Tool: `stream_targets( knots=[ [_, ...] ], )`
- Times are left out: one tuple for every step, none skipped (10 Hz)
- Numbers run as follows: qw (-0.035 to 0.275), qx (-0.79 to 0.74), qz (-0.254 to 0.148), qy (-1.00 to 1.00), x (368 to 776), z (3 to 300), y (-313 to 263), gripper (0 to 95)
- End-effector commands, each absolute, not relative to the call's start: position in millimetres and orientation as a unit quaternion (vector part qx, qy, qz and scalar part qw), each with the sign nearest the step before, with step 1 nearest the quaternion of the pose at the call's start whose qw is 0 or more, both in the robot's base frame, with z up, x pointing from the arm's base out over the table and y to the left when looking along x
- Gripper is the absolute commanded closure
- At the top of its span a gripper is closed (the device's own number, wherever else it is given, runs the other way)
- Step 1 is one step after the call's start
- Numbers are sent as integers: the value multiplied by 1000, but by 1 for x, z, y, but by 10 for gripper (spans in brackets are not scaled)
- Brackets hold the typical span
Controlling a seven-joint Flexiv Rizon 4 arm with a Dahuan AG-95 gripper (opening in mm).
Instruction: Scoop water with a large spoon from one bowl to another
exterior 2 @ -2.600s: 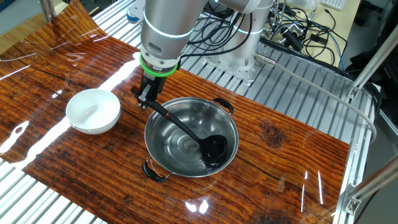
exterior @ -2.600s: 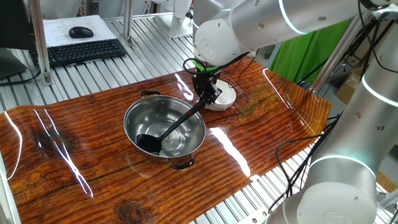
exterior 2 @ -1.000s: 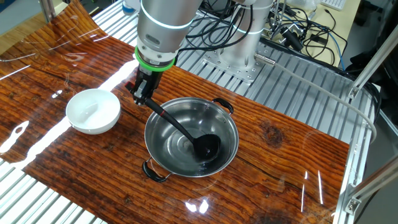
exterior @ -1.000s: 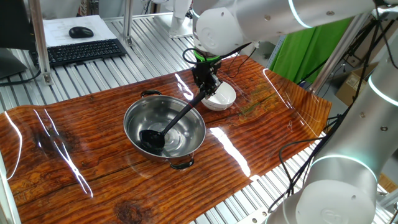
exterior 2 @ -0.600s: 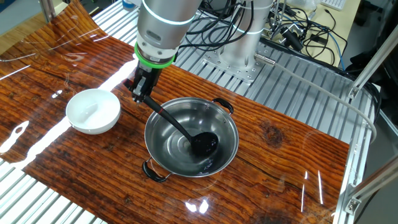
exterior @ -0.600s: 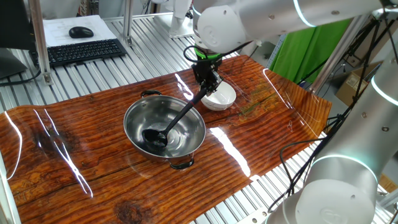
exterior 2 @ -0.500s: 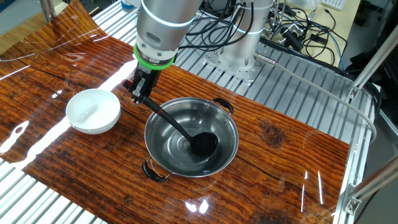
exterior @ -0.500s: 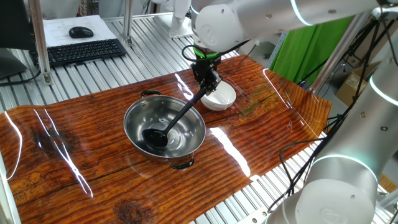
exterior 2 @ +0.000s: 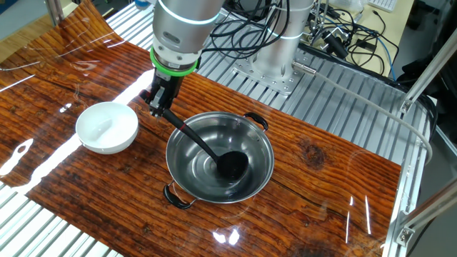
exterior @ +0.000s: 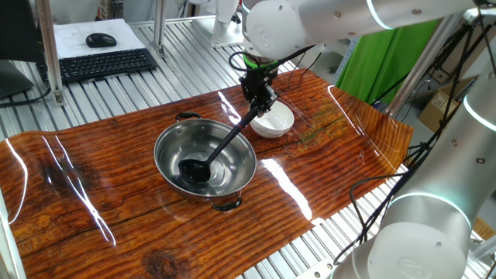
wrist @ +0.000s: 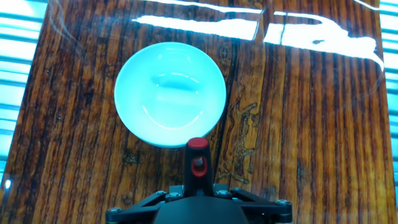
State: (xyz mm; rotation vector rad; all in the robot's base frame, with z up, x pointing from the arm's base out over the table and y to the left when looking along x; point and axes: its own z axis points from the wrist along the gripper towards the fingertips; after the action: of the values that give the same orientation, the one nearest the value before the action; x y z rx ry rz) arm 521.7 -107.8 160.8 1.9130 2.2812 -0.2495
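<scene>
Pincer (exterior 2: 158, 100) clamped on ladle (exterior 2: 202, 145) handle end; scoop low inside steel bowl (exterior 2: 260, 150), probably submerged. White bowl (exterior 2: 107, 126) just beside pincer. Risk: long lever tilts in transit, water spills on surface (exterior 2: 321, 153).

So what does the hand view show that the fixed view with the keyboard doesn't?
Only the hand view: the red end of the long black plastic ladle's handle, seen end-on, and the whole inside of the small white ceramic bowl. Only the fixed view: the big stainless-steel bowl, the ladle's scoop low inside it, the gripper shut on the handle, and the black keyboard. Both: the white bowl on the glossy wooden tabletop.
</scene>
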Motion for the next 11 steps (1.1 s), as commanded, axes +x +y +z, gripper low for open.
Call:
stream_targets(
  knots=[
    [76,635,-81,765,521,162,-107,950],
    [74,633,-81,766,522,164,-106,950],
    [72,632,-79,767,523,166,-106,950],
    [71,633,-78,767,525,169,-106,950],
    [70,633,-78,767,526,173,-106,950],
    [68,632,-76,768,526,175,-105,950],
    [68,633,-77,767,527,176,-105,950],
    [68,633,-78,767,526,176,-105,950],
    [68,631,-78,769,526,177,-105,950],
    [69,631,-79,769,526,177,-104,950],
    [69,632,-79,768,526,177,-104,950]
  ],
)
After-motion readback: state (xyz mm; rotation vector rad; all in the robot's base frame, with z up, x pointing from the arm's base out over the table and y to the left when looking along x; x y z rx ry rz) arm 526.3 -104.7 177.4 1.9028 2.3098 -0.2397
